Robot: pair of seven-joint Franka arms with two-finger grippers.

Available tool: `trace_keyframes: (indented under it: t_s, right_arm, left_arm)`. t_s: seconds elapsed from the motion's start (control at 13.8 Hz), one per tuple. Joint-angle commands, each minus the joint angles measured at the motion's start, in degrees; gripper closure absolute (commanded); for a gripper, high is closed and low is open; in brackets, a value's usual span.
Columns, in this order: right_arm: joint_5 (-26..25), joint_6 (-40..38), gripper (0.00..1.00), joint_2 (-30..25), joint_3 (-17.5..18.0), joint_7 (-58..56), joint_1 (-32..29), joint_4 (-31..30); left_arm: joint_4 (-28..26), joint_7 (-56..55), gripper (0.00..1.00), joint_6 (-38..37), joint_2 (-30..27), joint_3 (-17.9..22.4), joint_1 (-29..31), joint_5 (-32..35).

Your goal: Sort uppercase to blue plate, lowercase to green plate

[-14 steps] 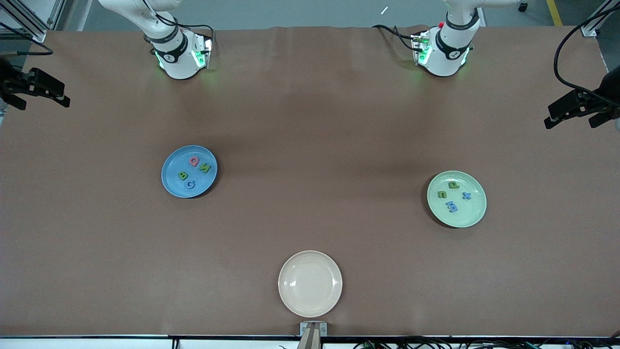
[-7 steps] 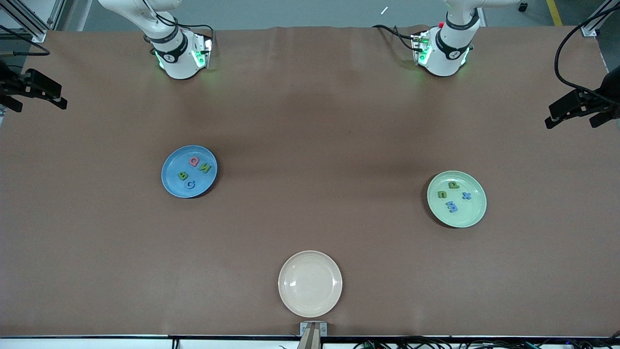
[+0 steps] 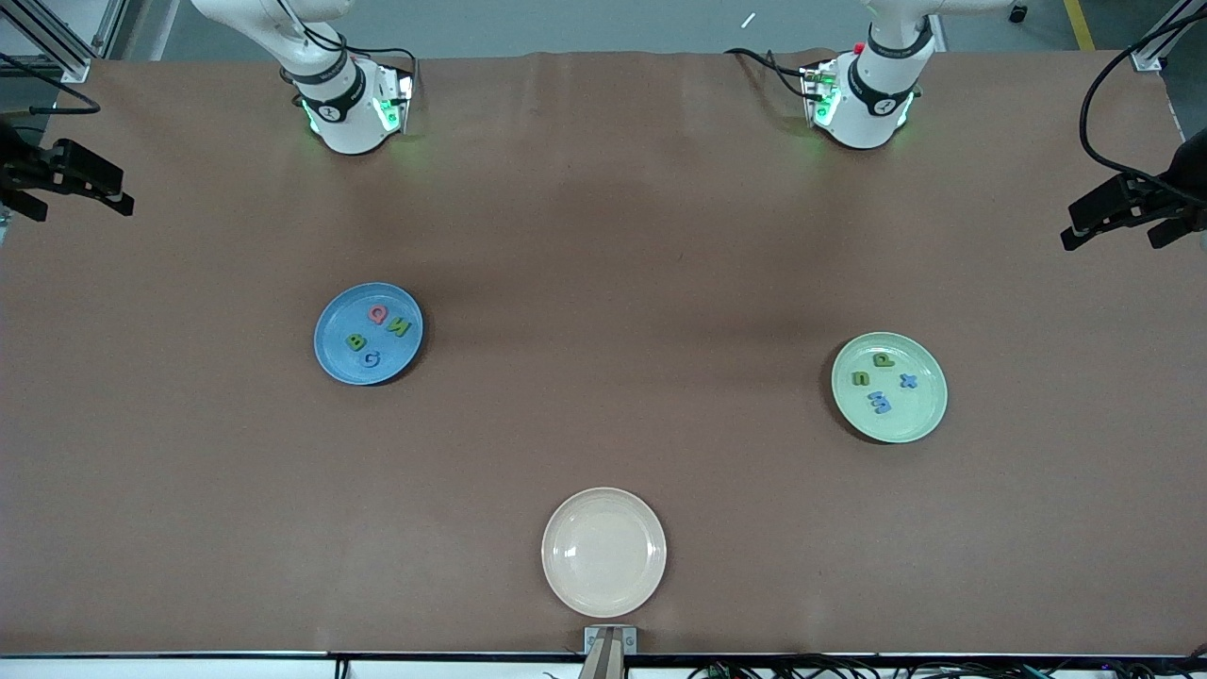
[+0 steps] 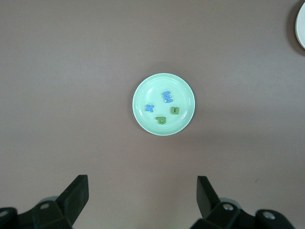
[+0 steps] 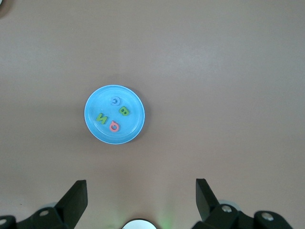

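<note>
- Fingers on both grippers are spread as wide as they go with nothing between them. The left gripper (image 4: 143, 200) hangs high over the green plate (image 4: 141, 90) and the right gripper (image 5: 141, 202) hangs high over the blue plate (image 5: 135, 126).
- Honestly, hardly anything has changed over the last second. In the front view both arms are parked above the ends of the table; the right arm's end drifted a hair, and the left one didn't move at all. Plates and letters haven't budged.
- The blue plate (image 3: 332, 360) sits toward the right arm's end with all four capitals on it: pink Q (image 3: 378, 314), green N (image 3: 399, 328), green B (image 3: 356, 341), blue G (image 3: 372, 358).
- The green plate (image 3: 919, 415) sits toward the left arm's end with the small letters on it: green p (image 3: 883, 359), green n (image 3: 861, 378), blue x (image 3: 908, 381), blue m (image 3: 882, 403).
- The beige plate (image 3: 603, 552), nearest the front camera, has nothing on it, and no letters are loose on the table (image 3: 603, 236).
- My read: sorting's done, and both arms are just waiting. Nothing left to grab as far as I can see.
</note>
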Motion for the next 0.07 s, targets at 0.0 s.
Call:
trace_keyframes:
  t_s: [0.0]
  right_arm:
    - [2.16,-0.42,0.00,0.11,-0.42,-0.16,-0.05,0.15]
  left_arm:
    - [-0.10,0.73,0.00,-0.20,-0.64,0.19,0.01,0.14]
